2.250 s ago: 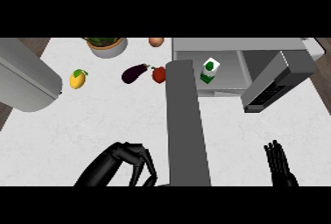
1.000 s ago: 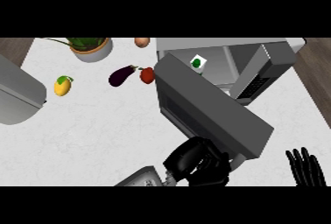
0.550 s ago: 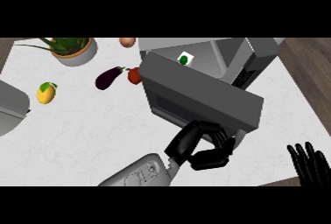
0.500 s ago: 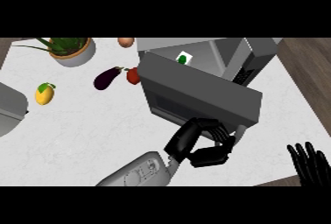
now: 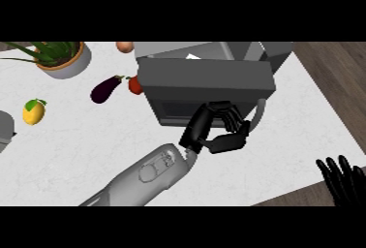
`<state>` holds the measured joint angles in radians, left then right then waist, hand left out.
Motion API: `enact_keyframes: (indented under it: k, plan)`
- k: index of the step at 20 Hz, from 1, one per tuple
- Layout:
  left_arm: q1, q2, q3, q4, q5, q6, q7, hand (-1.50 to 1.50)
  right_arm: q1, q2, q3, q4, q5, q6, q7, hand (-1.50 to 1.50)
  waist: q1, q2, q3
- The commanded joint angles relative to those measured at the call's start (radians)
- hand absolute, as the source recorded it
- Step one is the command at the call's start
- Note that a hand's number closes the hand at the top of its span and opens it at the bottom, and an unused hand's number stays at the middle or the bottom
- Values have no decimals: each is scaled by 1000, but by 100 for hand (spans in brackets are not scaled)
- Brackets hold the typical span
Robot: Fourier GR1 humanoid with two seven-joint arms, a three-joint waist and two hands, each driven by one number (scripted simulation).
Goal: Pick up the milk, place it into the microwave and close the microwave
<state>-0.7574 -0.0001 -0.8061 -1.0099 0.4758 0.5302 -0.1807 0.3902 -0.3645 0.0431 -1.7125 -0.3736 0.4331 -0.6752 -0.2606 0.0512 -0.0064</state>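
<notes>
The fingers (image 5: 230,112) of the left hand (image 5: 214,130) are bent and pressed against the front of the microwave door (image 5: 207,89), with the thumb curled underneath; they enclose nothing, only lean on the dark panel just below its window. The grey forearm (image 5: 146,177) behind that hand runs down and to the left across the pale worktop (image 5: 85,140) to the lower edge of the view.

The door is still partly open, at an angle to the microwave (image 5: 214,72), but its grey face fills the front and very little of the inside can be seen. The milk (image 5: 191,56) shows only as a small white sliver above the door's top edge, inside the microwave's cavity; I cannot make out more of it than that. The door's pale handle (image 5: 261,114) curves down on the right, just beside the hand.

At the lower right corner the right hand (image 5: 343,179) rests by the worktop's edge, fingers straight and pointing up, holding nothing, well apart from the microwave.

To the left of the microwave lie a dark aubergine (image 5: 106,89) and, touching the microwave's corner, a red fruit (image 5: 134,85). Farther left sits a yellow lemon-like fruit (image 5: 33,111), and beyond it at the top a potted plant (image 5: 58,57). A brownish round thing (image 5: 124,46) peeks out behind the microwave's top left.
</notes>
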Motion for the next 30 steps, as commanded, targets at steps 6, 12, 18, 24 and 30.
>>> enact_keyframes:
  k: [6, 12, 18, 24, 30]
  plan:
    - [-128, 0, 93, 110, 145, 4, -84, 150, 12, -33, 16, -79, -69, 55, 29, -150, -60, 20, 1]
    - [-179, 0, 126, 189, 196, 0, -138, 150, 30, -55, 15, -122, -96, 57, 59, -150, -96, 31, 1]
    - [-192, 0, 121, 222, 228, 0, -178, 150, 32, -83, 3, -157, -139, 85, 68, -150, -108, 33, 4]
    - [-209, 0, 128, 244, 259, 2, -209, 150, 41, -97, 6, -187, -164, 91, 89, -150, -108, 36, 5]
    - [-209, 0, 112, 254, 289, 7, -235, 150, 36, -118, -17, -235, -185, 96, 90, -150, -131, 33, 5]
